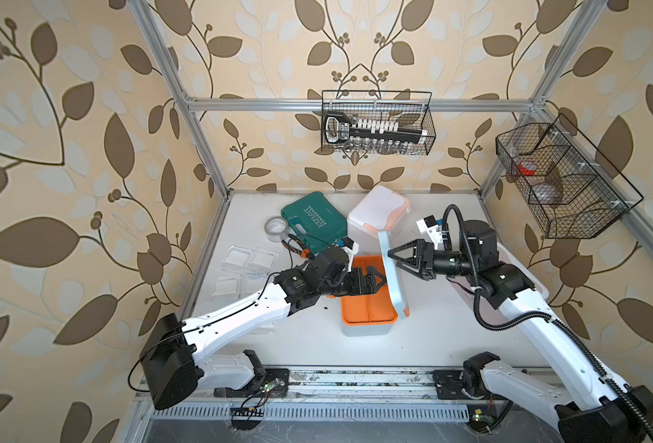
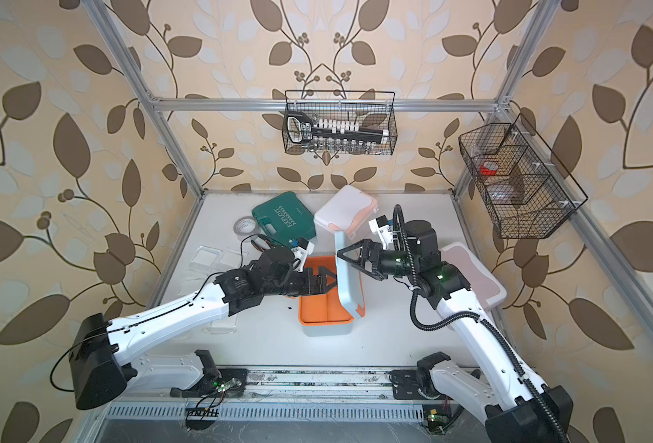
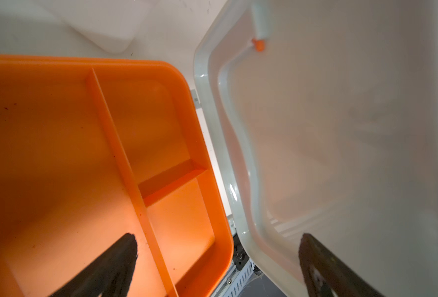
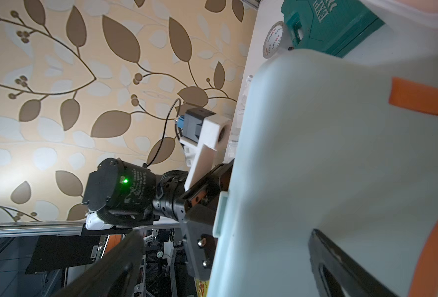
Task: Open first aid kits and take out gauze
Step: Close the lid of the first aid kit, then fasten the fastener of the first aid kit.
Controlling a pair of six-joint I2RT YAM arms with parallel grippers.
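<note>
- The light blue kit (image 1: 363, 330) sits nearest, mid-surface and open. Its lid (image 1: 396, 284) stands on edge, and the orange tray (image 1: 367, 307) shows bare compartments in the left wrist view.
- The left hand (image 1: 378, 282) hangs over the tray with fingers apart, holding nothing. The right hand (image 1: 391, 255), fingers also apart, faces the lid's outer side, right by it (whether it touches I cannot tell).
- The lid looks stiff, light and free on its hinge. I judge it could drop shut if unsupported, and the box may skate on the smooth surface (image 1: 309, 345) when pushed.
- The gauze (image 1: 240, 257) lies outside the kits, as flat clear packets grouped beyond the left arm, near the surface's left edge. They look very light, slick and thin, so an edge or corner is the likely place to pinch.
- The pink kit (image 2: 482, 276) lies under the right arm with its lid down, close to the right edge.
- Farthest back, the white kit (image 1: 378, 209) is shut, touching or just beside the green case (image 1: 313, 226), with the tape roll (image 1: 277, 229) next to that. Room is tight there, while the near strip of surface is open.
</note>
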